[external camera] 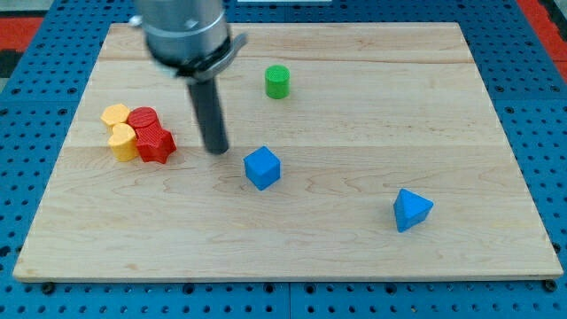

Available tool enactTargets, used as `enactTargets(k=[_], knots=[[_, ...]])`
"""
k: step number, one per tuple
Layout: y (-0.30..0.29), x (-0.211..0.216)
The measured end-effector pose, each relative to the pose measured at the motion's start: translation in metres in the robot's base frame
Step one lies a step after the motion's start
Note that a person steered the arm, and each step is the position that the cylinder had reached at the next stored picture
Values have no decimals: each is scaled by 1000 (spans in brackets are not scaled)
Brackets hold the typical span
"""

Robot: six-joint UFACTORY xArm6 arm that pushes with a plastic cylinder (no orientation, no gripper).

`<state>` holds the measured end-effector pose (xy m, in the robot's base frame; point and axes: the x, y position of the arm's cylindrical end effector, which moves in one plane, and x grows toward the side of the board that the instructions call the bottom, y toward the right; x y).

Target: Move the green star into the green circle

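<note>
A green circle block (277,81) stands near the view's top, a little right of centre. No green star shows in this view. My tip (215,151) rests on the board below and to the left of the green circle, between the red star (155,143) on its left and the blue cube (262,167) on its right. It touches neither block. The rod rises up into the arm's grey body at the view's top.
A cluster at the view's left holds a yellow block (114,115), a second yellow block (123,141), a red cylinder (143,119) and the red star. A blue triangular block (411,210) lies at the lower right. The wooden board (354,266) sits on a blue pegboard.
</note>
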<state>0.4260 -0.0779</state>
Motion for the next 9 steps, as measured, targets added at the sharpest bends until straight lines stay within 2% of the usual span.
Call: enactTargets(k=[1,2,3,5,6,7,8,9], knots=[[-23,-19],[-107,-62],[-102,-113],[-168,-159],[-98,-212],[-92,-176],[-18,-164],[23,-164]])
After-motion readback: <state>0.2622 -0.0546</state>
